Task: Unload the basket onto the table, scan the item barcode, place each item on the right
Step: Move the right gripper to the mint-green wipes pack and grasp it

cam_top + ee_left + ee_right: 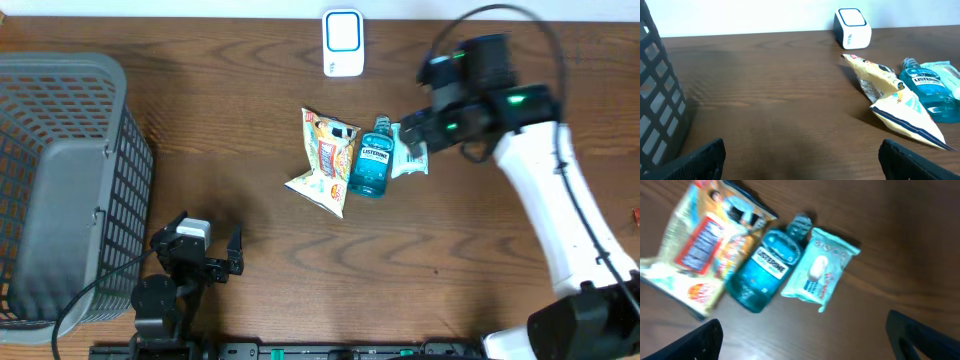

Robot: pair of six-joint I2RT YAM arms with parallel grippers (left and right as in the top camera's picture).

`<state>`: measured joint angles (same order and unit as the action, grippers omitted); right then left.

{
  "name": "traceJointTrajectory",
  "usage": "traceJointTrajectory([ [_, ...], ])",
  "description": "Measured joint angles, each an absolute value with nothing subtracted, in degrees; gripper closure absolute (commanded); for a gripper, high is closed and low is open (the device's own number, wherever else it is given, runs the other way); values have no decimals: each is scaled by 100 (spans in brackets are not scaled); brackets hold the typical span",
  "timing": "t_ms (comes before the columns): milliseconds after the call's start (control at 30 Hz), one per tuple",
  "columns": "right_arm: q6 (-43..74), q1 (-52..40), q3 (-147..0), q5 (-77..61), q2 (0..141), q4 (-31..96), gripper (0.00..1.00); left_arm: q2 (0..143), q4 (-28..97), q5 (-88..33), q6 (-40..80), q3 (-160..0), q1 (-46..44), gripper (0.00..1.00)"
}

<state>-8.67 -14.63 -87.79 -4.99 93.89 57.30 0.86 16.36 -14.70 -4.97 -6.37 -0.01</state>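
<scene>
Fingers of my right gripper are spread wide with nothing between them. Only the 2 dark tips show, at the bottom corners of my right wrist view, which is slightly blurred.

This gripper hovers over the right end of a row of 3 items lying flat on the table.
- Wipes pack: pale blue-green, closest beneath my right fingers. In the overhead view my gripper partly covers it.
- Mouthwash bottle: blue, label up, touching the wipes pack on its left side, cap pointing to the far edge of the table.
- Snack bag: crumpled, yellow and white, touching the bottle's other side at the left end of the row.

Scanner: white box with a blue-rimmed face, at the far edge of the table, apart from the row.

My left gripper hovers by the near edge, well apart from the items. Its 2 fingers are also spread and hold nothing. Grey basket stands just to its left.
</scene>
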Motion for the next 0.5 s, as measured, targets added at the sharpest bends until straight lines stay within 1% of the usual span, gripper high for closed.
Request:
traceJointTrajectory([
  [100,-692,-2069,-8591,762,9395,5570,1,86,1636,-1472,-497,-637,1,2],
  [200,-445,-2373,-8272,1682,9480,5360,1,86,1638,-1472,-497,-637,1,2],
  [300,-281,-2519,-7931,2200,9706,5131,1,86,1638,-1472,-497,-637,-1,2],
  [400,-185,-2574,-7662,2464,10016,4899,4,86,1638,-1472,-497,-637,-1,2],
  [500,-78,-2609,-7577,2652,10412,4678,5,86,1638,-1472,-497,-637,-1,2],
])
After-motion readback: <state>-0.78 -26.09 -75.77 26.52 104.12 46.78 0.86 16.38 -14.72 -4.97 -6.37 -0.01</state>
